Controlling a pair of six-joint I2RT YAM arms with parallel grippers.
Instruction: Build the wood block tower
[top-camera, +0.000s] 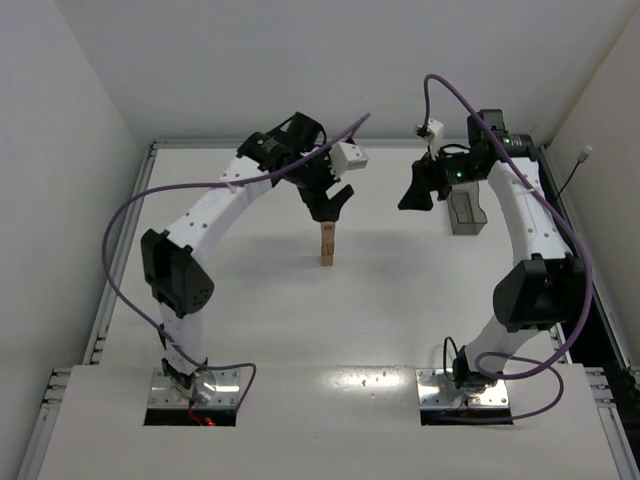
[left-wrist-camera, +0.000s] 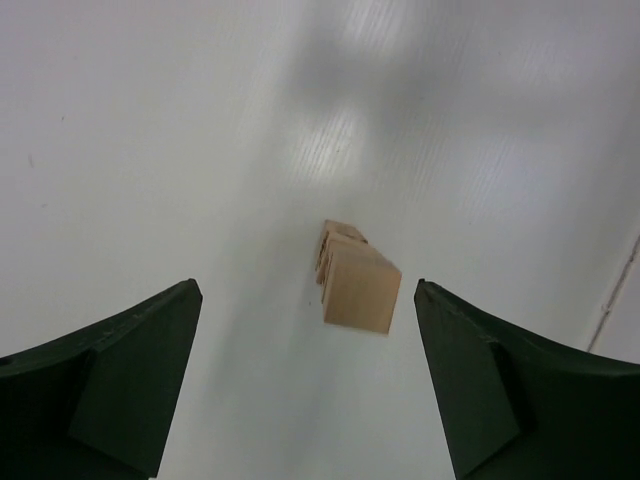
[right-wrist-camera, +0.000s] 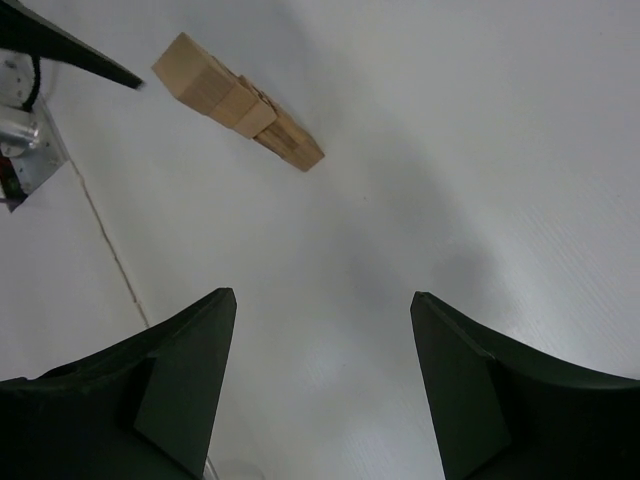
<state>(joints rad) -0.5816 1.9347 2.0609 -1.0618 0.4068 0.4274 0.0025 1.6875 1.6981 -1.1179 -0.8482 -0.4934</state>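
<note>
Over the tower (top-camera: 327, 245), midway between the table's (top-camera: 240, 310) side edges, our left gripper (top-camera: 333, 207) hangs open and empty, so we should lift straight up, bumping nothing.

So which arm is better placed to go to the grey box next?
Right, probably. The right gripper is open, empty and close to the grey box in the top view. The left gripper, also open, hangs above the tower, farther from the box.
</note>
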